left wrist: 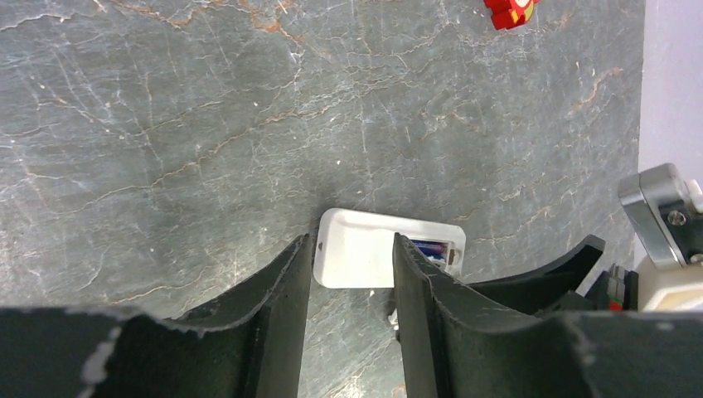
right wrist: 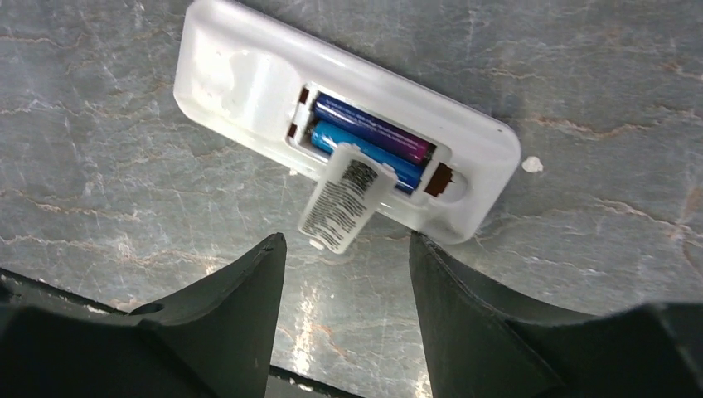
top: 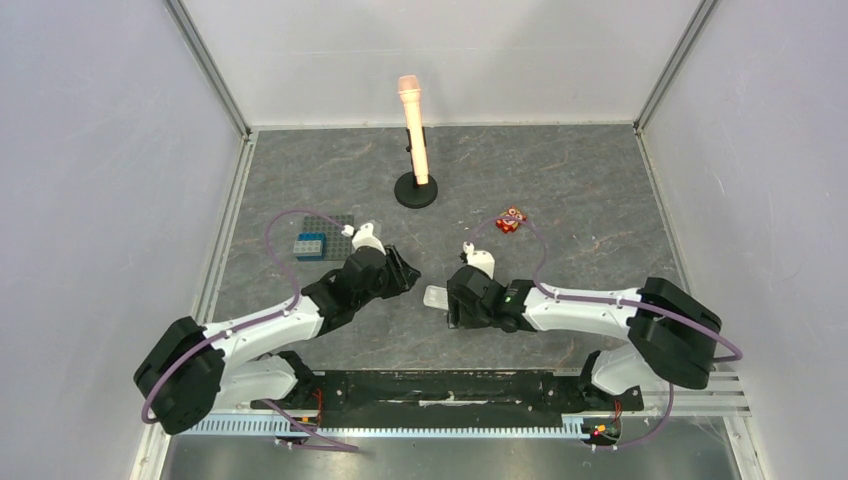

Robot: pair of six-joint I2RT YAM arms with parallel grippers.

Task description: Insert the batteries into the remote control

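Now the batteries [right wrist: 373, 137] sit in the remote control [right wrist: 249, 91], lid [right wrist: 344, 199] loose on it. Left end effector [left wrist: 352, 249] and right end effector [right wrist: 344, 245] are partly open, empty. Press the lid flat gently.

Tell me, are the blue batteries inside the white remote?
In: both blue cylindrical batteries lie side by side in the white plastic remote, its compartment open.

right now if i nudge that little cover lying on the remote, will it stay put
Probably slides off: the cover lies askew across the batteries, overhanging the edge of the remote. It looks thin and light, so likely little resistance. Flat, so it shouldn't roll.
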